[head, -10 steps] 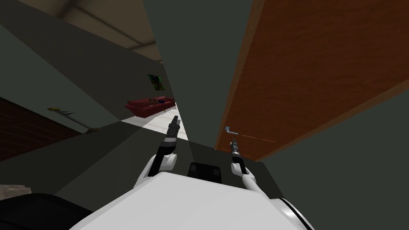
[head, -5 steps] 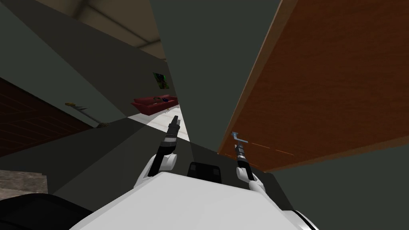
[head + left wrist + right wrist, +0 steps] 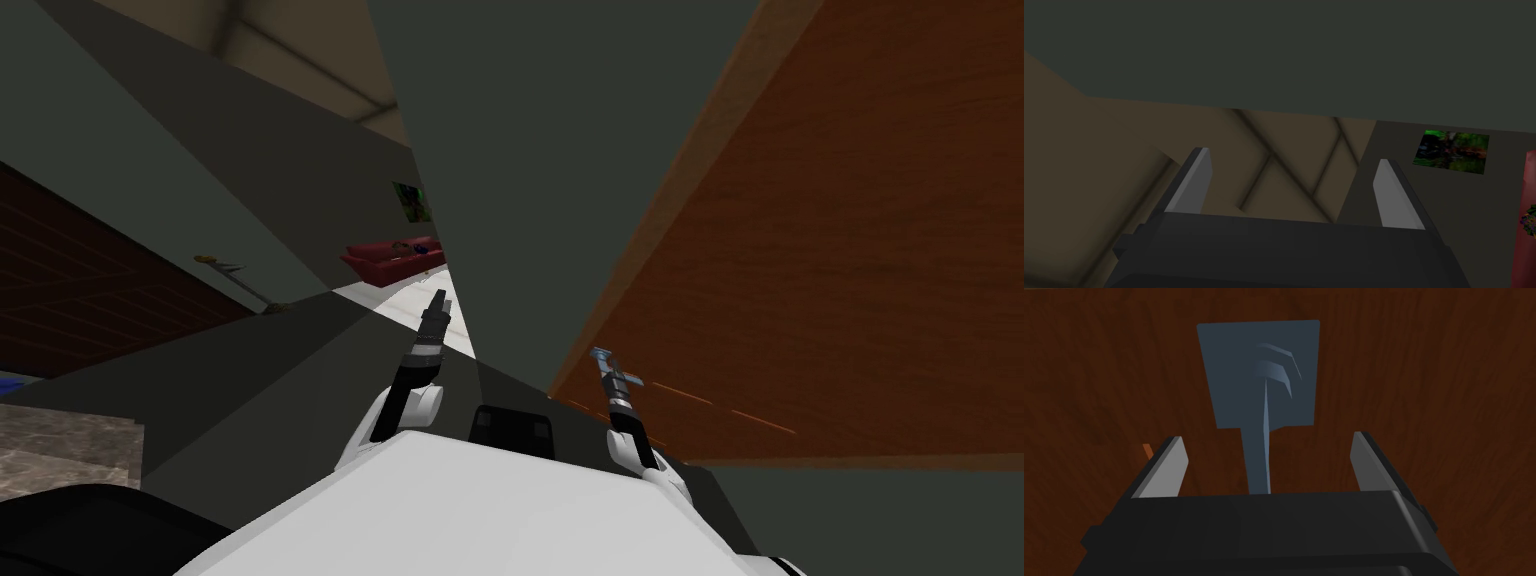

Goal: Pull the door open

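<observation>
Left gripper [image 3: 1294, 155]: held up and forward on the left side. Its two fingers are spread wide and there is nothing between them.
Sofa [image 3: 385, 262]: red, far beyond the left gripper's tips, standing on a pale floor [image 3: 395, 305].
Wall [image 3: 540, 180]: dark grey-green, rising just to the right of the left gripper and standing between the two arms.
Right gripper [image 3: 1268, 436]: close up to the door [image 3: 850, 250] and pointed straight at the handle [image 3: 1258, 460]. It is spread to its full width and has hold of nothing.
Fingers [image 3: 1166, 470]: one stands on each side of the lever, both clear of it, with a gap showing on either side.
Handle: a blue-grey lever that runs up the middle of the open right gripper, from its dark body out to the plate [image 3: 1259, 373]. Neither finger touches it. Whether it touches the body I cannot tell.
Plate: a blue-grey square lying flat on the door just beyond the fingertips, with the lever's root set in it.
Door: brown with a wood grain, directly ahead of the right gripper and stretching away to its right. Its paler edge lies just left of the handle, next to the wall. Whether it stands ajar I cannot tell.
Orange dashes [image 3: 700, 398]: thin marks on the door face, just right of the right gripper.
</observation>
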